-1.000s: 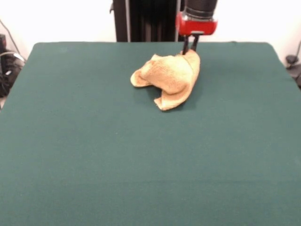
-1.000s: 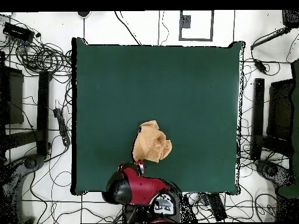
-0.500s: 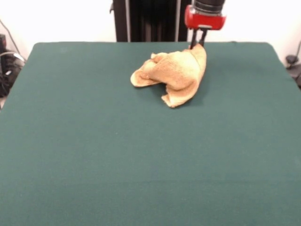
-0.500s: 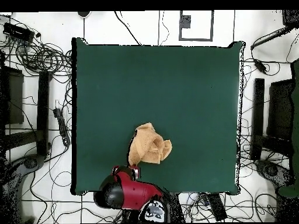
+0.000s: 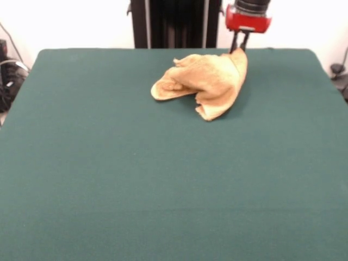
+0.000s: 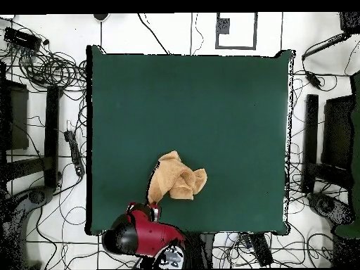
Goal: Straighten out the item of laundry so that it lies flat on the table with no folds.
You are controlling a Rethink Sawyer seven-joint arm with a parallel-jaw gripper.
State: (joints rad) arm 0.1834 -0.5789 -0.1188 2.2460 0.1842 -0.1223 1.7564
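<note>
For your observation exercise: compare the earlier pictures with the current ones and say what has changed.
The gripper, shut on a corner of the towel, moved rightward in the front view along the table's far edge, pulling the towel longer. The towel's left lobe stayed put, still crumpled.

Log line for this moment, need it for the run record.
gripper: shut on towel corner, lifted | towel: bunched, folded, rest lying on table near robot-side edge | flat: not yet
</note>
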